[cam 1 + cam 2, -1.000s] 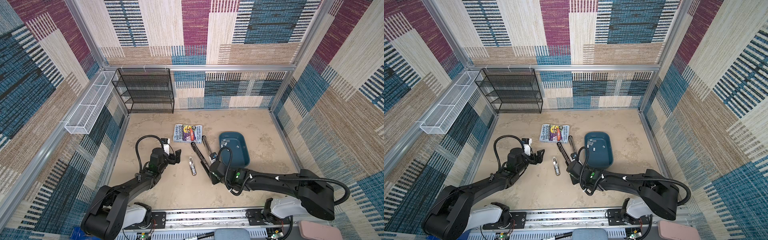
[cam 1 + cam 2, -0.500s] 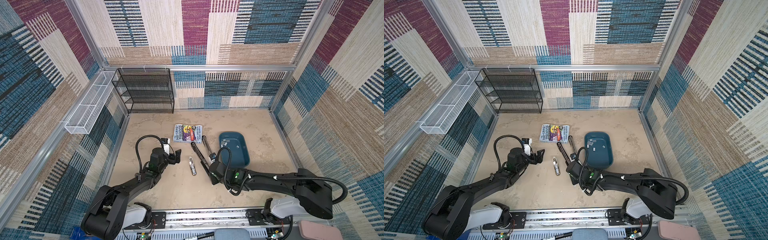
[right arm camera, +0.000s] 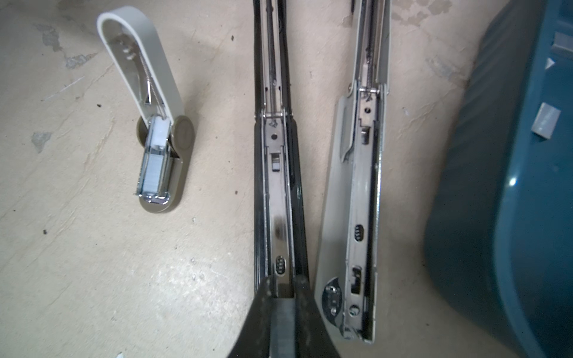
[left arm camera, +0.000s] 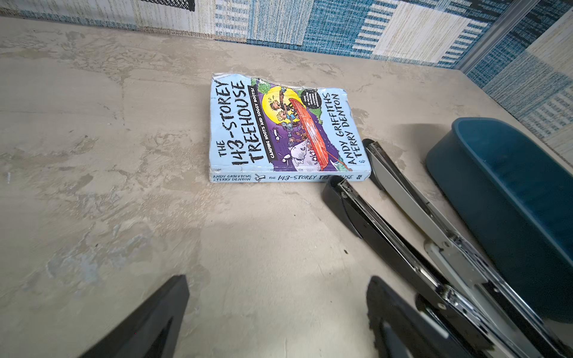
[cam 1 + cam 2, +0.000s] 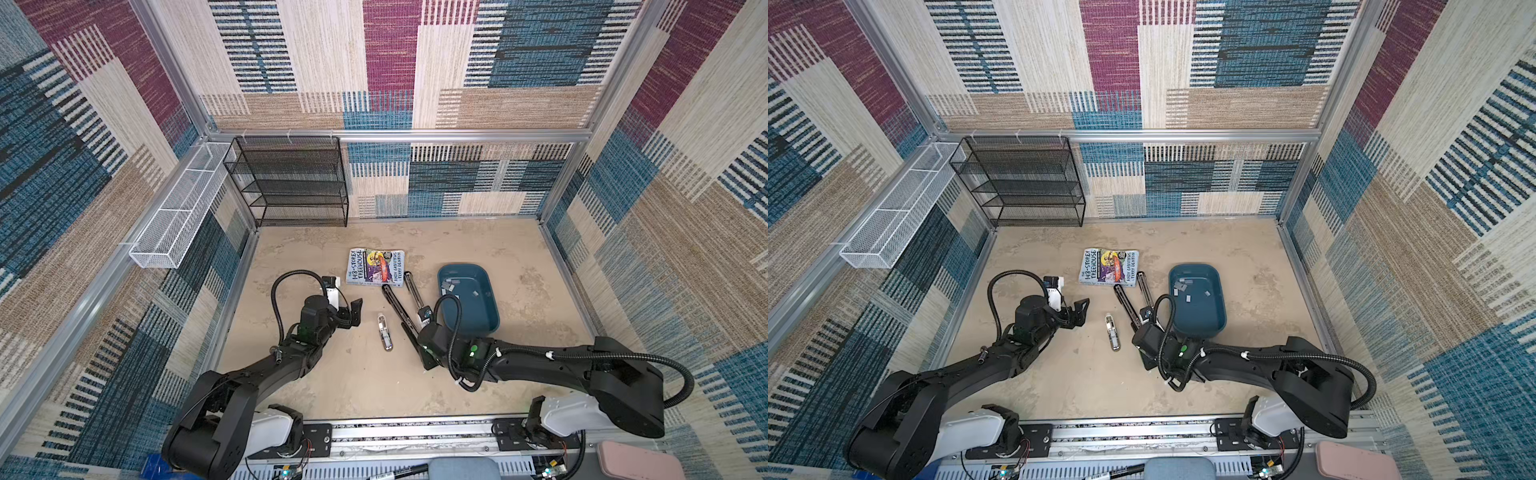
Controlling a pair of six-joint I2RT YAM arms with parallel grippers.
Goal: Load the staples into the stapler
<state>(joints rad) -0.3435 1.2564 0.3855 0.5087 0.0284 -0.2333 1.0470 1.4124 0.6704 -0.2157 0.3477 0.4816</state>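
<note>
Patchwork cloth walls (image 5: 390,62) in blue, red and cream are seen all around a sandy-coloured bench (image 5: 332,386). At the back, a black wire rack (image 5: 291,183) is stood against the wall, and a white wire basket (image 5: 174,220) is hung on the side wall. A picture book (image 5: 376,267) is laid flat near the middle of the bench. Two long staplers are opened out flat in front of it, side by side: a black stapler (image 5: 399,309) and a grey stapler (image 5: 413,291), with their far tips just beside the book. A blue tray (image 5: 482,320) is set just beside the grey stapler, and the loose staples (image 5: 451,284) are scattered inside it as small grey pieces. A small stapler (image 5: 384,332) is laid open between the left arm and the black stapler, and a block of staples is seen in its slot in the right wrist view. The left claw (image 5: 353,313) is held low over bare bench with its fingers spread wide and nothing between them. The right claw (image 3: 282,297) is placed over the near end of the black stapler, right above its shiny metal slot. Its fingers are pressed together, and a flat grey strip (image 3: 282,328) is pinched between them, in line with the slot.
</note>
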